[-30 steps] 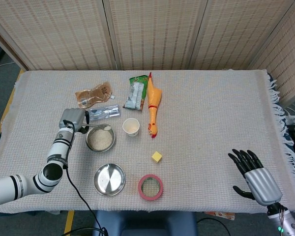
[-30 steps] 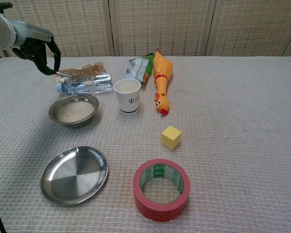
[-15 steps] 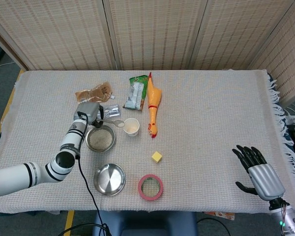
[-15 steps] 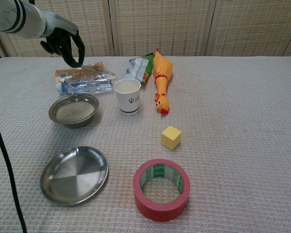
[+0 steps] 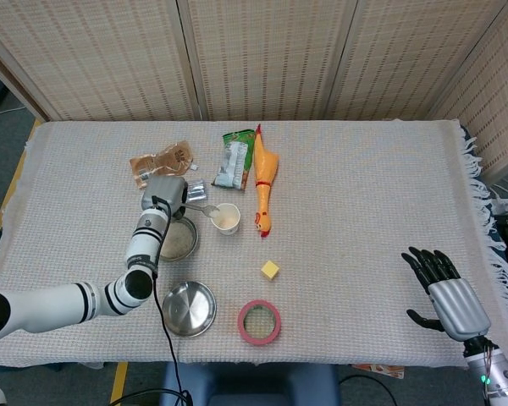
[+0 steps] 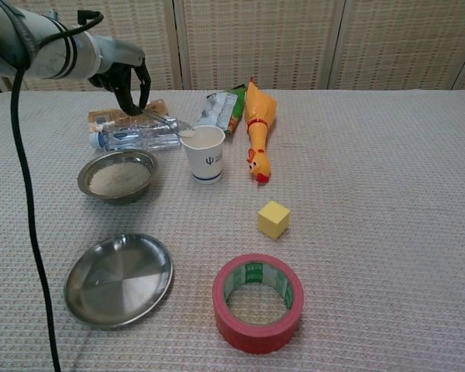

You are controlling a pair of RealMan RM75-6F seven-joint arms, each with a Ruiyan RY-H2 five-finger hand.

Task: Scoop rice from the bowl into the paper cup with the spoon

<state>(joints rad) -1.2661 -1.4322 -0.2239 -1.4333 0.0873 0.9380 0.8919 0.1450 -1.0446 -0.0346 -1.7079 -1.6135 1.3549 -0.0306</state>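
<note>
Spoon [image 6: 177, 126] bowl sits right at the cup [image 6: 203, 153] rim, so the tip needs care: I'd bring it fully over the opening, then roll the wrist slowly so the rice drops inside. The left hand [image 6: 128, 81] pinches the handle from above, forearm reaching over the bowl [image 6: 118, 176] of rice. The right hand [image 5: 447, 294] rests well apart, fingers spread, holding nothing.

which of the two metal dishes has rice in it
The deeper steel bowl, farther back beside the paper cup, holds rice. The shallow steel plate nearer the front is bare.
</note>
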